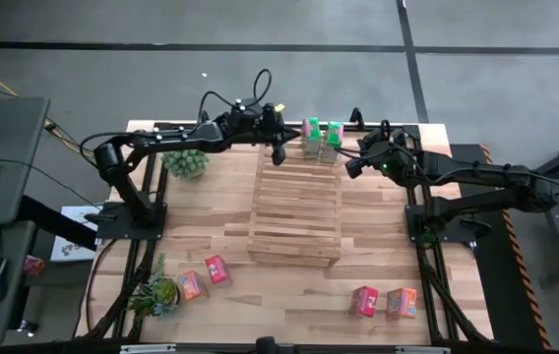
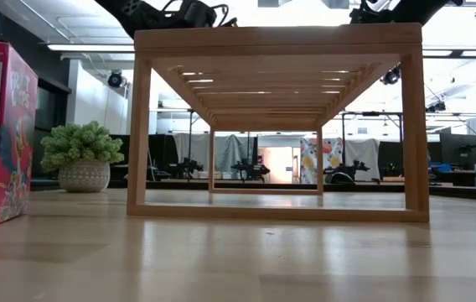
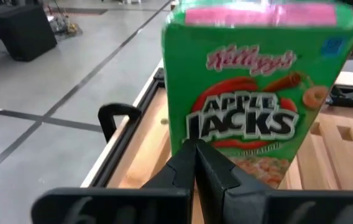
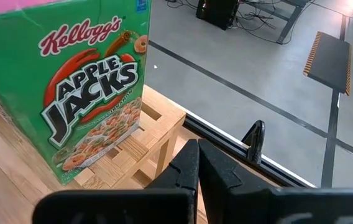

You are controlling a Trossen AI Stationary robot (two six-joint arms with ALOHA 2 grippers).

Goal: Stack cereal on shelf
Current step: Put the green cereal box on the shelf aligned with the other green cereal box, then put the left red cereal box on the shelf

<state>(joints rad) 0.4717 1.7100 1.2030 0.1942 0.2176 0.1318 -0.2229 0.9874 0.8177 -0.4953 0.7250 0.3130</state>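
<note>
- The shelf [image 1: 295, 211] sat mid-table, with two green cereal boxes [image 1: 322, 139] upright on its 12 o'clock end. We judged that a nudge from either side could tip them off that edge.
- The left gripper [image 1: 279, 154] hovered at the boxes' 9 o'clock and the right gripper [image 1: 352, 168] at their 3 o'clock; both were clenched and empty.
- The remaining boxes [image 1: 204, 276] lay on the tabletop toward 6 o'clock. We expected clenched fingers to shove them, not grasp them.
</note>
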